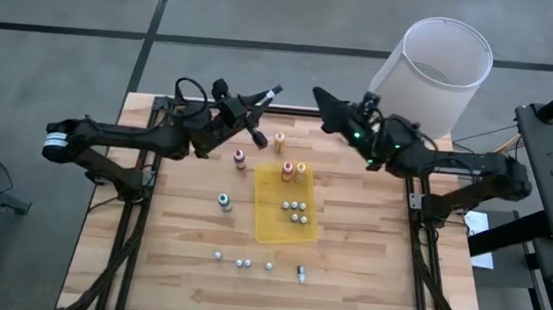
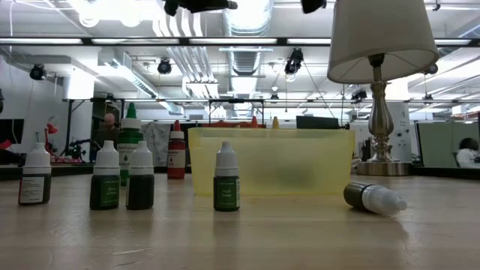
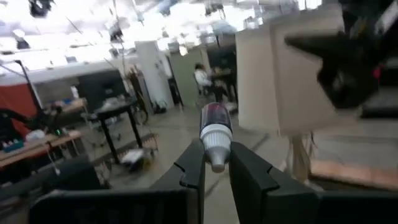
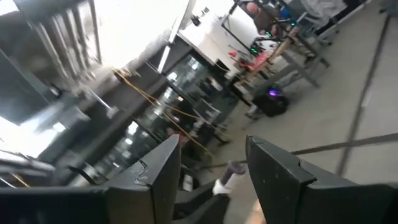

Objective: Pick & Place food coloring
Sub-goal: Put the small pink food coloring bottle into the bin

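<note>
While the left gripper (image 3: 216, 167) is hanging raised over the far edge of the table (image 1: 366, 283), its two dark fingers (image 3: 189, 171) are pressing together on a small dark-red food coloring bottle (image 3: 215, 134), gripping it near its white cap so that the coloured body is sticking out past the fingertips. In the overhead view this gripper (image 1: 261, 101) is sitting beside the pinkish bottle (image 1: 239, 159) and the orange bottle (image 1: 279, 141), both standing upright on the wood, and the held bottle itself can be picked out there. The right gripper (image 4: 212, 163) is pointing toward the left one from the far right side, its fingers standing apart with nothing between them; the held bottle (image 4: 227, 176) is showing farther off through that gap. A teal-green bottle (image 1: 224, 202) is standing alone on the wood near the yellow bin (image 1: 272, 225), and two more coloured bottles are standing at the bin's far end, with several tiny white-capped ones in the bin and a row nearer the front edge, their colours being hard to tell. One front bottle (image 2: 374, 197) is lying on its side. Both grippers are being cut off at the top of the table-level view, and a lamp with a white shade (image 1: 435, 68) is standing behind the right arm.
</note>
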`<action>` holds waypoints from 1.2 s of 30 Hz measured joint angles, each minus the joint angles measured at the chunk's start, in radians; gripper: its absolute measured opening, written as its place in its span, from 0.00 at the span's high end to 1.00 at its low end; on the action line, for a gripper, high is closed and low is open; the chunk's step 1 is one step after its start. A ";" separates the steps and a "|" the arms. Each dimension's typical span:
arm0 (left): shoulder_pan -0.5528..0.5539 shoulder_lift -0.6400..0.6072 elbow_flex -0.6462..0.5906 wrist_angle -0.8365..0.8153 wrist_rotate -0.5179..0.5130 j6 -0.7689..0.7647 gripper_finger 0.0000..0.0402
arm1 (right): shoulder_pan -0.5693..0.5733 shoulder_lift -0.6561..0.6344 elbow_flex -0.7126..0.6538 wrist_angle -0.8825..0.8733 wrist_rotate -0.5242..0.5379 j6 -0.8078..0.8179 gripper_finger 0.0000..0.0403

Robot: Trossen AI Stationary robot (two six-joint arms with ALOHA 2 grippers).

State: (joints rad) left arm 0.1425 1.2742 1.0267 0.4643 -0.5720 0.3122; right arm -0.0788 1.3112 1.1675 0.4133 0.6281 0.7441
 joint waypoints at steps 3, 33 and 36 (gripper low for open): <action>0.000 -0.012 0.004 -0.099 0.018 -0.044 0.92 | 0.000 -0.056 0.000 -0.119 -0.001 -0.035 0.58; -0.028 0.030 0.327 -0.975 0.542 -0.501 0.93 | -0.001 -0.299 0.001 -0.694 -0.443 -0.061 0.58; -0.028 0.058 0.327 -0.979 0.598 -0.523 0.93 | 0.000 -0.299 0.001 -0.723 -0.477 -0.088 0.60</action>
State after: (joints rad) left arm 0.1146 1.3325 1.3533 -0.5144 0.0265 -0.2108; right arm -0.0785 1.0126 1.1683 -0.3097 0.1512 0.6556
